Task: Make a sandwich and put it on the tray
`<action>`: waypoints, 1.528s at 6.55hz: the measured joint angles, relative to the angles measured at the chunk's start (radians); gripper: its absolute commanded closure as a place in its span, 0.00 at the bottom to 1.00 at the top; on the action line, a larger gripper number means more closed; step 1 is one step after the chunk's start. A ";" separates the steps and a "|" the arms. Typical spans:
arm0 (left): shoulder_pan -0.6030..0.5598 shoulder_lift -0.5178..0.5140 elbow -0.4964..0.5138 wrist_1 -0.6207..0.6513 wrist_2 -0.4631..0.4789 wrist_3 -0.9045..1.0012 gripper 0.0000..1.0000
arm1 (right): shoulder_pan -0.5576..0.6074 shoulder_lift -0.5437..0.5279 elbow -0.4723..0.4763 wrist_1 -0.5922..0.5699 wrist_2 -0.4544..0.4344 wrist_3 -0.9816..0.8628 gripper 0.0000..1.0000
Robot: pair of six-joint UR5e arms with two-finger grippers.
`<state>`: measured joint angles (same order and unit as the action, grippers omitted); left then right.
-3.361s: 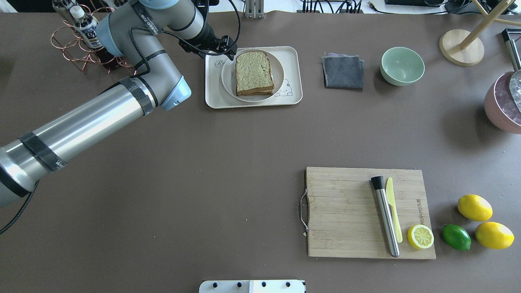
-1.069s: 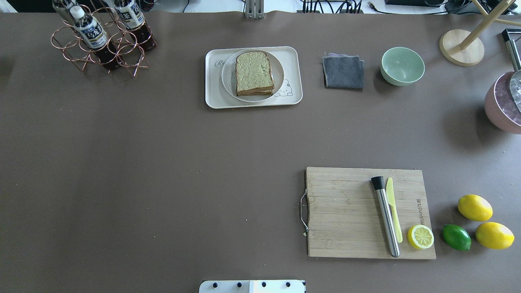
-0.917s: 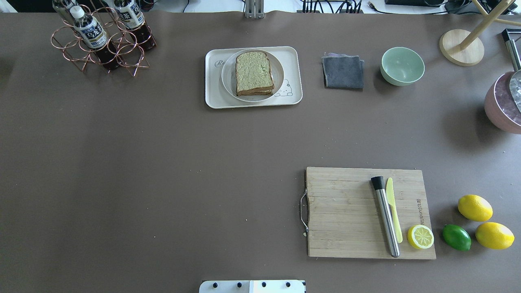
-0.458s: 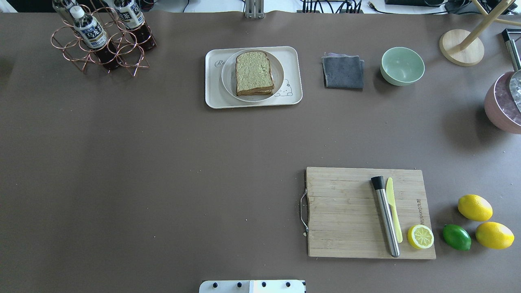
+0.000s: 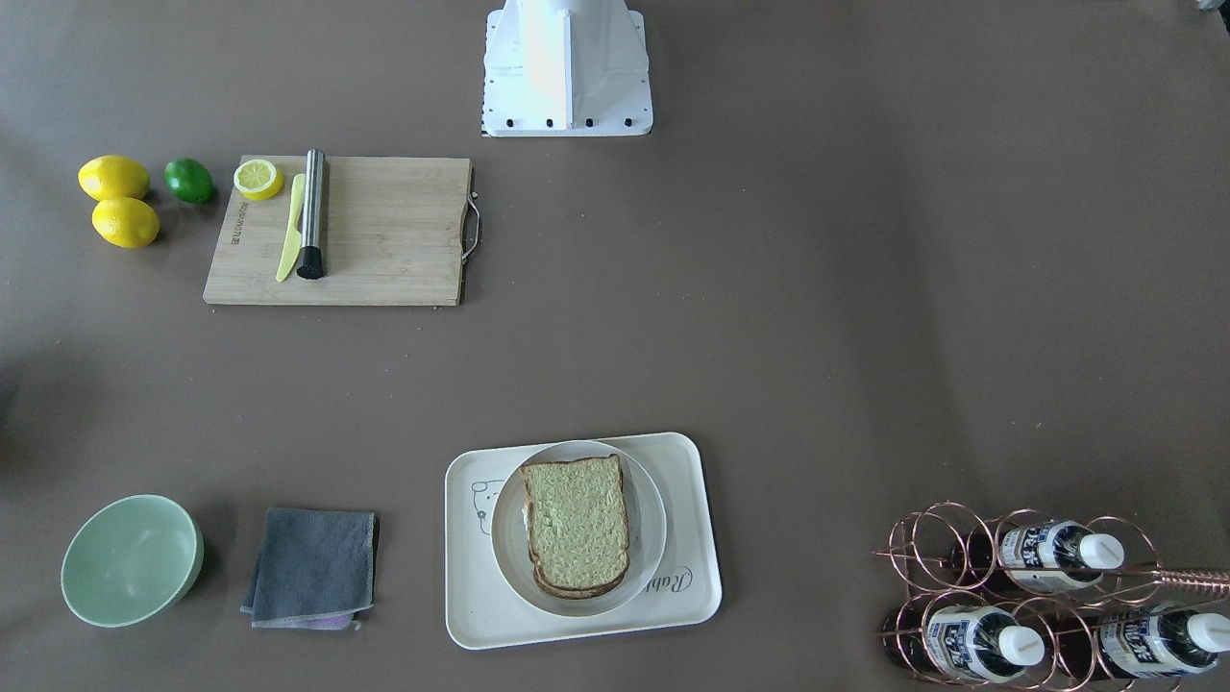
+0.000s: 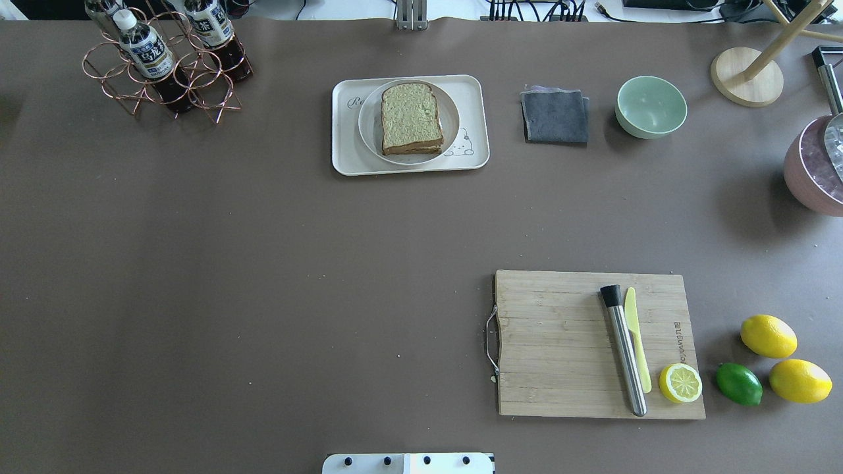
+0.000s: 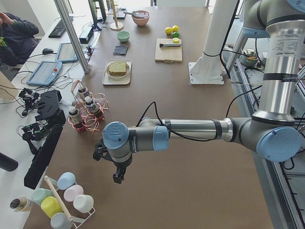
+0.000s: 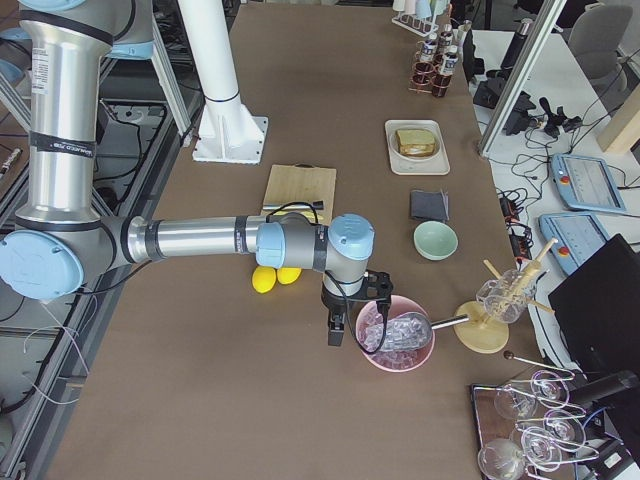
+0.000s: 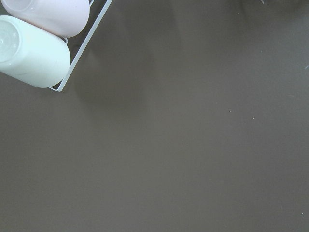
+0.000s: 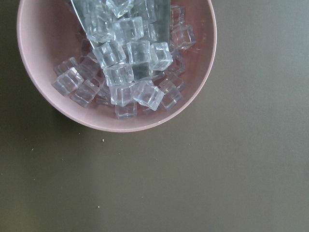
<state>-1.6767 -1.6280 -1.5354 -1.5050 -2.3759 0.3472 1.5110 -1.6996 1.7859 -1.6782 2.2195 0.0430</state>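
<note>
The sandwich (image 6: 411, 118), greenish-tan bread with brown crust, lies on a round white plate (image 6: 369, 128) on the cream tray (image 6: 345, 155) at the table's far middle. It also shows in the front-facing view (image 5: 577, 526). Both arms are away from it. My left gripper (image 7: 116, 179) hangs over bare table near a cup rack, seen only in the exterior left view. My right gripper (image 8: 335, 335) hangs beside a pink bowl of ice (image 8: 395, 335), seen only in the exterior right view. Both are open.
A wooden cutting board (image 6: 560, 342) with a steel muddler (image 6: 624, 349), yellow knife and lemon half lies front right, with lemons and a lime (image 6: 739, 384) beside it. A grey cloth (image 6: 555, 116) and green bowl (image 6: 651, 106) sit right of the tray. A bottle rack (image 6: 164, 62) stands far left.
The left arm, whose gripper was at the plate's left edge on the tray, has left the overhead view. The sandwich, plate and tray have stayed put.
</note>
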 measured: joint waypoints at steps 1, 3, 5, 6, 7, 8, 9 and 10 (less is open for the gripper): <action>0.002 0.000 -0.003 0.001 -0.026 -0.039 0.02 | 0.000 0.000 0.001 0.000 0.002 0.000 0.00; 0.003 0.001 -0.005 -0.012 -0.050 -0.109 0.02 | 0.000 0.001 0.001 0.000 0.003 0.001 0.00; 0.003 0.005 -0.005 -0.017 -0.055 -0.119 0.02 | 0.000 0.000 -0.003 0.000 0.002 0.001 0.00; 0.003 0.006 -0.005 -0.018 -0.056 -0.121 0.02 | 0.000 0.000 -0.006 0.000 0.002 0.001 0.00; 0.003 0.006 -0.004 -0.019 -0.057 -0.122 0.02 | 0.000 0.000 -0.008 0.000 0.002 0.001 0.00; 0.003 0.007 -0.004 -0.020 -0.057 -0.123 0.02 | 0.000 0.000 -0.011 0.000 0.002 0.000 0.00; 0.003 0.007 -0.003 -0.020 -0.057 -0.123 0.02 | 0.000 0.000 -0.016 0.000 0.002 0.000 0.00; 0.003 0.007 -0.002 -0.020 -0.057 -0.123 0.02 | 0.000 0.000 -0.021 0.000 0.002 0.001 0.00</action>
<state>-1.6736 -1.6210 -1.5377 -1.5248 -2.4329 0.2240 1.5110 -1.6996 1.7647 -1.6782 2.2215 0.0440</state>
